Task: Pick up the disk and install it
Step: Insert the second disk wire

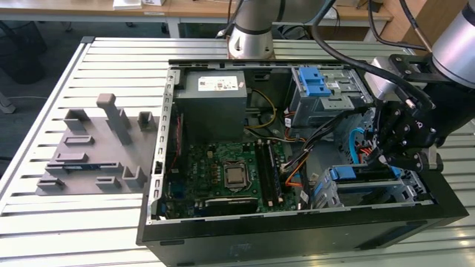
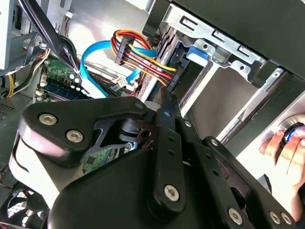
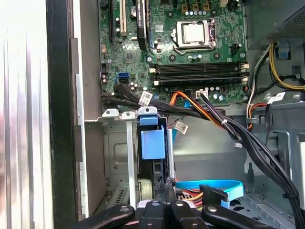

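My gripper [image 1: 391, 149] sits over the drive cage [image 1: 371, 186] — disk [image 3: 153, 145] standing edge-up in it, at 12 o'clock from the fingertips; the gripper is shut.

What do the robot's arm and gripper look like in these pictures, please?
The arm has silver-grey tubular segments, with thick black cables looping along it. The gripper is matt black, built of flat linkage plates joined by silver screws, clearly seen in the second wrist view.

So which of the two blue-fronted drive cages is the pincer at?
The lower cage by the case's front edge; the pincer hangs right over it, well away from the upper cage.
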`<act>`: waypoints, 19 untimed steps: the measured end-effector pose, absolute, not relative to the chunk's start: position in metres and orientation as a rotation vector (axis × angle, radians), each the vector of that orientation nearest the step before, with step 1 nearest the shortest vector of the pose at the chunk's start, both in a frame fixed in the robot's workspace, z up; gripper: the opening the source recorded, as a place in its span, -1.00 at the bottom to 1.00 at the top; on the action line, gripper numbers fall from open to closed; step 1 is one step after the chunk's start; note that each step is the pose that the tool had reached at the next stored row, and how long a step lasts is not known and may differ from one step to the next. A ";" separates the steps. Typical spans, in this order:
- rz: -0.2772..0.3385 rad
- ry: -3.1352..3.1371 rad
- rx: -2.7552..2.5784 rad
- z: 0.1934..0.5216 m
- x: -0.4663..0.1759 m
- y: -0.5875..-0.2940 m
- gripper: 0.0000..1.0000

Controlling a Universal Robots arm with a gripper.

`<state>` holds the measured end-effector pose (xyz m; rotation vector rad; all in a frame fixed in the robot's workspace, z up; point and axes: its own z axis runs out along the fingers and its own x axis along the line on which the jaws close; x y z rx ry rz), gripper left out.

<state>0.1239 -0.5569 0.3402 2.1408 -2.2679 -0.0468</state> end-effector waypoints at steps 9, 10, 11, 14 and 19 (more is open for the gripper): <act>-0.034 -2.274 2.147 0.340 0.119 -0.557 -0.79; -0.030 -2.276 2.149 0.340 0.119 -0.557 -0.79; -0.026 -2.278 2.150 0.341 0.119 -0.557 -0.79; -0.018 -2.282 2.154 0.344 0.119 -0.557 -0.79; -0.011 -2.286 2.158 0.352 0.119 -0.557 -0.79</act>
